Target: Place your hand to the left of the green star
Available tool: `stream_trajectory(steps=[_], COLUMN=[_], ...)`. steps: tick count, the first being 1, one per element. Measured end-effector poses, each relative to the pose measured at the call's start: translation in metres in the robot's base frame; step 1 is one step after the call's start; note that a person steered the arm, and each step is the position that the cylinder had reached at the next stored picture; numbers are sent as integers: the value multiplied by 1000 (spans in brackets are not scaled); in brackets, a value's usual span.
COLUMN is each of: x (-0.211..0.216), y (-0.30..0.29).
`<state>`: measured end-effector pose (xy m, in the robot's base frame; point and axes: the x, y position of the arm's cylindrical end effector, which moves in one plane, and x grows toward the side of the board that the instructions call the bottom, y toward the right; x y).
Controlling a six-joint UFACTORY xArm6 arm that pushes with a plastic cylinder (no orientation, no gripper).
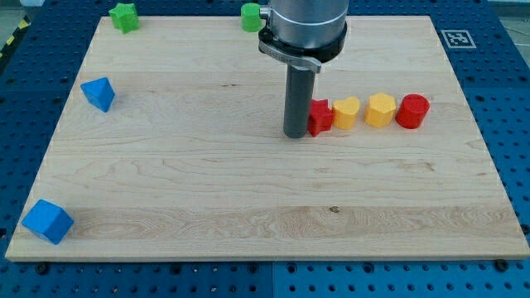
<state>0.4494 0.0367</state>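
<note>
The green star [124, 16] lies at the top left corner of the wooden board [207, 190]. My tip [296, 132] rests on the board near the middle, far to the right of and below the star. It touches the left side of a red block [320, 116].
A row runs rightward from the red block: a yellow heart-like block [346, 112], a yellow hexagon block [380, 109], a red cylinder [411, 111]. A green round block [250, 16] sits at the top edge beside the arm. Blue blocks lie at left [98, 93] and bottom left [47, 221].
</note>
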Motion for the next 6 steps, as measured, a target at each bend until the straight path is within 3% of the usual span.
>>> stream_trajectory(steps=[2, 3, 5, 6], x=[-20, -20, -97, -112], y=[-6, -39, -129, -182])
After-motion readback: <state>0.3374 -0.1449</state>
